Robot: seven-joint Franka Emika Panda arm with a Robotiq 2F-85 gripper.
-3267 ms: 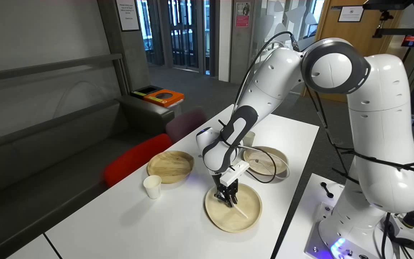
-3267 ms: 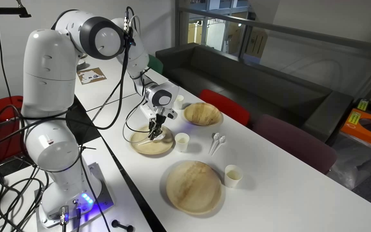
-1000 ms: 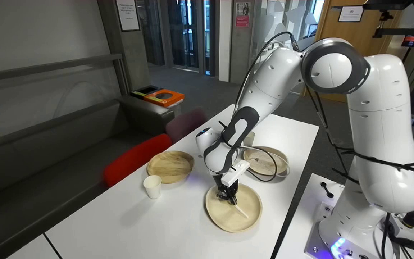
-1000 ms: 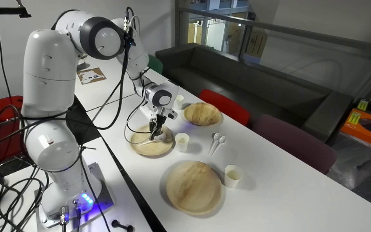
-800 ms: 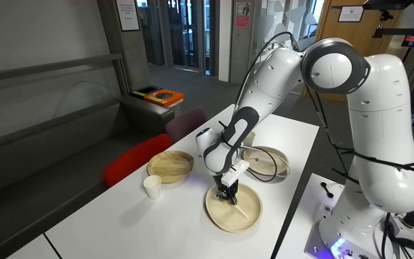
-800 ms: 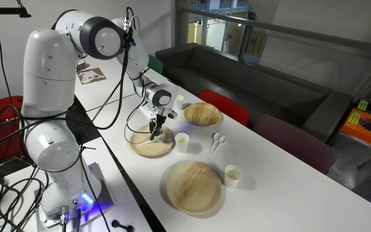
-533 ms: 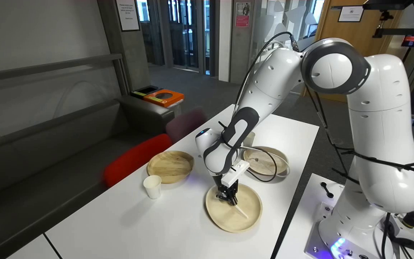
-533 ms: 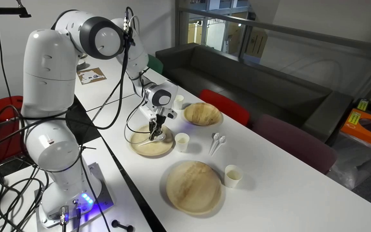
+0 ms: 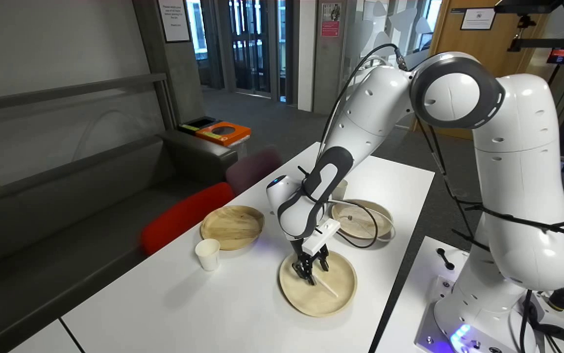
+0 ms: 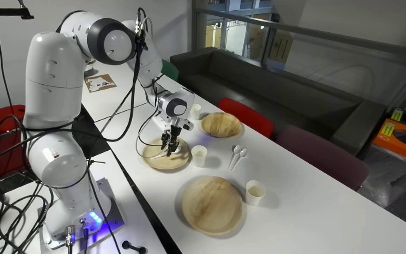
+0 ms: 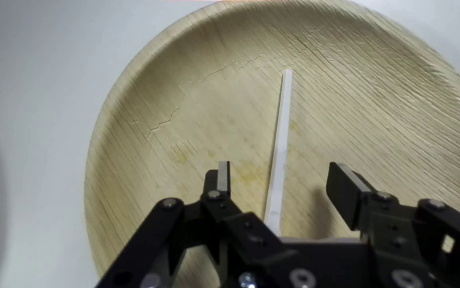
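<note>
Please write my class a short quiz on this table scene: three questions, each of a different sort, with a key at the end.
1. Count: Taking both exterior views together, how many different white cups can be seen?
2. Multiple choice: In the wrist view, the gripper near the white spoon is a) shut; b) open; c) out of frame.
3. True or false: That spoon lies directly on the table.

Key:
1. Three.
2. b: its jaws stand apart, with the spoon's handle showing between them.
3. False: it lies on a wood-grained plate.
</note>
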